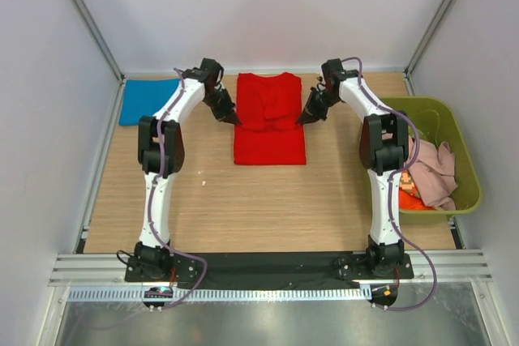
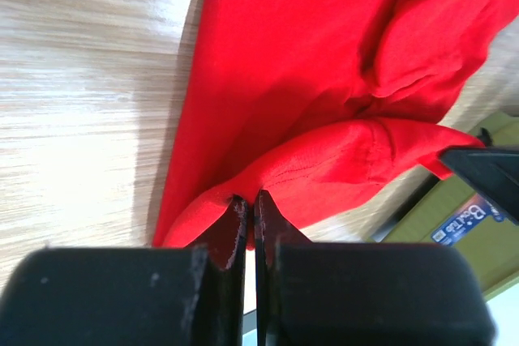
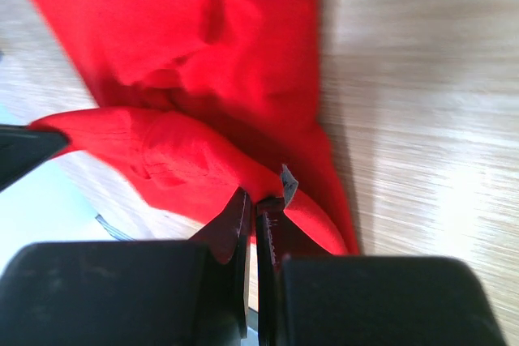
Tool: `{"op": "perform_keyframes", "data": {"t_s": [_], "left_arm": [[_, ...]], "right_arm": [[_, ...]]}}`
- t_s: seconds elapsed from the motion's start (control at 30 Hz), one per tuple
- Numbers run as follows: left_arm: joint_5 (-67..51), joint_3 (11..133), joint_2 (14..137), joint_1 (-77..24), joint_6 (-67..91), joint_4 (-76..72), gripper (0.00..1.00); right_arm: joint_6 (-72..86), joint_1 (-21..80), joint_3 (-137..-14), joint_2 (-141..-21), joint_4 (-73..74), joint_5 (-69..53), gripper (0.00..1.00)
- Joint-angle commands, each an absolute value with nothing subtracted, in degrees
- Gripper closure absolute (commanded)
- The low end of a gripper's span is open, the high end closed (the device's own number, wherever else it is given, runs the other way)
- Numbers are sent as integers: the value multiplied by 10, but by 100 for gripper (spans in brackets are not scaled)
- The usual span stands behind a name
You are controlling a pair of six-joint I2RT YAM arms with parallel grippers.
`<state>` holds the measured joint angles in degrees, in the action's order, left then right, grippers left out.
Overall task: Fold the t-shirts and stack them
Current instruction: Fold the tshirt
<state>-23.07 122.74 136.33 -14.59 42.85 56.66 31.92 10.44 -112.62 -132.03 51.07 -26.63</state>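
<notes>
The left pincer [image 1: 235,119] is squeezed shut, its two dark fingers [image 2: 234,229] pressed together on a raised fold of the red t-shirt [image 1: 269,131] at the garment's left side. The right pincer [image 1: 302,120] is closed down to a sliver in the same way, with its fingers [image 3: 235,226] nipping red cloth at the garment's right side. In both wrist views, a soft ridge of red fabric stands up off the wood and runs across from one pincer towards the other. The opposite pincer's black tip shows at the edge of each picture.

The red t-shirt lies midway along the far edge of the surface [image 1: 243,200], collar end towards that edge. Its sides have been folded in, so it makes a narrow oblong. The upper half is rumpled and the lower half is flat and smooth. Both arms reach in over it from either side.

A blue t-shirt [image 1: 148,101] lies flat in the far left corner, well apart from the red one. At the right edge sits an olive-green plastic bin [image 1: 470,169]. In it are a crumpled pale pink t-shirt [image 1: 434,169] and, beneath that, a bit of orange t-shirt [image 1: 415,202], partly hidden by the right arm.
</notes>
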Motion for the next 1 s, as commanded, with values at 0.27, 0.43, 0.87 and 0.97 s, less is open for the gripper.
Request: {"op": "perform_keyframes", "data": {"t_s": [0.27, 0.43, 0.87, 0.97], "left_arm": [[-262, 1291, 1386, -127, 447, 550, 97], [-272, 1293, 1400, -127, 450, 540, 90], [-163, 1310, 1347, -124, 390, 598, 41], [-127, 1244, 1279, -121, 360, 593, 38]], "right_arm": [[335, 100, -1196, -1344, 510, -279, 99], [335, 96, -1202, -1361, 503, -277, 98], [309, 81, -1332, -1379, 583, -214, 56], [288, 90, -1339, -1347, 620, -166, 48]]}}
